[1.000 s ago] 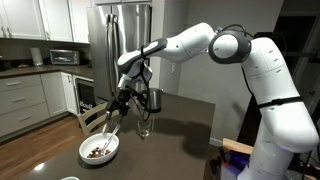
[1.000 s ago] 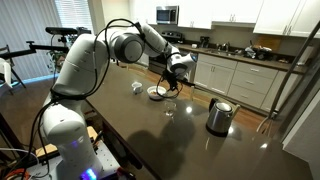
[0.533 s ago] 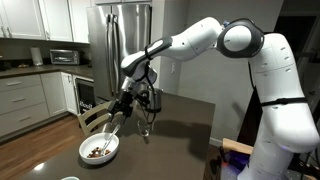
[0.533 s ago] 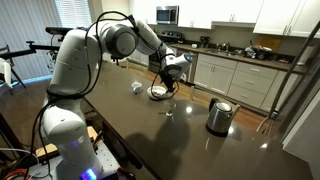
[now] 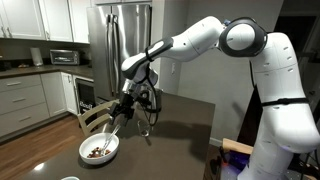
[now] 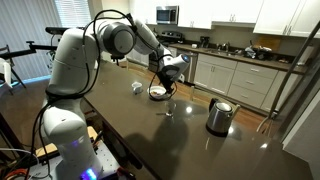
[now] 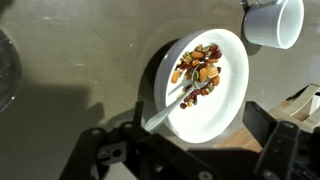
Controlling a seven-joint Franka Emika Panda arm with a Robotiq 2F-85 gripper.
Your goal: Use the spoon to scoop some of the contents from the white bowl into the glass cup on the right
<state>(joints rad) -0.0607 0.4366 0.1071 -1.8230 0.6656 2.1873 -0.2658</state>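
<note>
Silver spoon [image 7: 172,102] has its round end in the white bowl [image 7: 226,106], on top of the brown and red bits [image 7: 198,70]. Its thin handle points out over the rim, toward the robot hand [image 7: 183,140]. We see the hand's two fingers [image 7: 100,155] far apart. The hand is wide open and is not shut on anything. It hangs just above the bowl. The glass cup [image 5: 143,128] stands near the bowl on the dark table [image 6: 150,140]. We also see a white mug [image 7: 275,22] beside the bowl and a shiny kettle [image 6: 219,116] farther off.
</note>
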